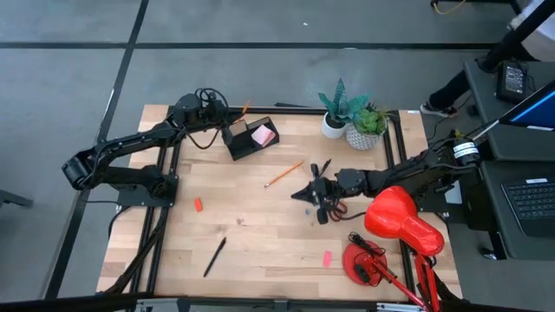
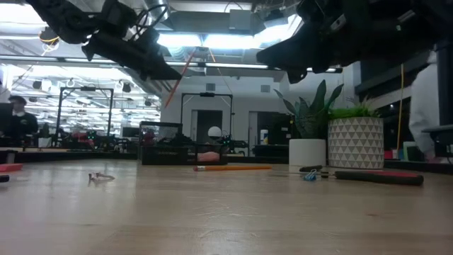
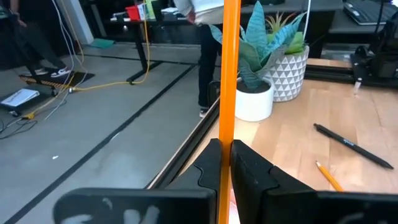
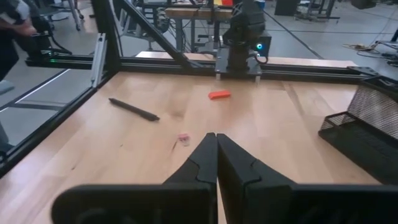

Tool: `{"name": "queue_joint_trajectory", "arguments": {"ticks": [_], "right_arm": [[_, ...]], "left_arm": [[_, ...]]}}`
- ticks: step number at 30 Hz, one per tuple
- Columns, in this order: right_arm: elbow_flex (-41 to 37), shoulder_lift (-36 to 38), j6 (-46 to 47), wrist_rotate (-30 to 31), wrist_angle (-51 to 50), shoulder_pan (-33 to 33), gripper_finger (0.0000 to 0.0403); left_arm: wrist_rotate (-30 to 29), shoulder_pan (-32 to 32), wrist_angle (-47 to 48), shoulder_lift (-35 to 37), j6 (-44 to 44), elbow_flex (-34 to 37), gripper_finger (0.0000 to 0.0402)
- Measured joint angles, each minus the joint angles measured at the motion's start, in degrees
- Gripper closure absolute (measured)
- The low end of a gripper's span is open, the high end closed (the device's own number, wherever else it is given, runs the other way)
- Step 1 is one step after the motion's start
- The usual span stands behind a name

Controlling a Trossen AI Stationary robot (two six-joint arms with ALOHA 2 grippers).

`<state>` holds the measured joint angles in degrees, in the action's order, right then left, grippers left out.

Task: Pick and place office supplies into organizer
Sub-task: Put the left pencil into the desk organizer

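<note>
Gripping an orange pencil (image 3: 229,74), the left gripper (image 1: 232,124) hangs above the organizer (image 1: 245,141), sticky pad (image 1: 263,134) already inside; right gripper (image 4: 216,163), pinched shut and empty, hovers mid-table; second pencil (image 1: 284,174), pens, erasers remain out

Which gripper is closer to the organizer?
The left. The left gripper holds an orange pencil right beside the organizer; the right gripper is shut mid-table, well away from it.

Two green potted plants (image 1: 354,118) in white pots stand upper right on the wooden worktop (image 1: 260,251); a glossy red desk lamp (image 1: 395,230) sits lower right.
</note>
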<state>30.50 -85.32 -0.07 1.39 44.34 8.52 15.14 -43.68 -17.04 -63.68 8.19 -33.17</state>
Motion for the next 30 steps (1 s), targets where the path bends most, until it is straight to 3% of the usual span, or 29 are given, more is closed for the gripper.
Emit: {"name": "queue_joint_trajectory", "arguments": {"ticks": [3,12,26,30], "right_arm": [[0.0,0.0,0.0,0.0,0.0,0.6,0.0396],[0.0,0.0,1.0,0.0,0.0,2.1,0.0396],[0.0,0.0,1.3,2.0,0.0,2.2,0.0396],[0.0,0.0,1.3,2.0,0.0,2.2,0.0396]], "left_arm": [[-0.1,-0.1,-0.9,0.0,0.0,1.6,0.0384],[-0.3,-3.2,-20.8,0.0,-5.2,13.5,0.0384],[-0.6,-3.3,-18.1,0.0,-2.6,16.9,0.0384],[-4.4,-3.3,-16.7,0.0,-3.0,16.9,0.0384]]}}
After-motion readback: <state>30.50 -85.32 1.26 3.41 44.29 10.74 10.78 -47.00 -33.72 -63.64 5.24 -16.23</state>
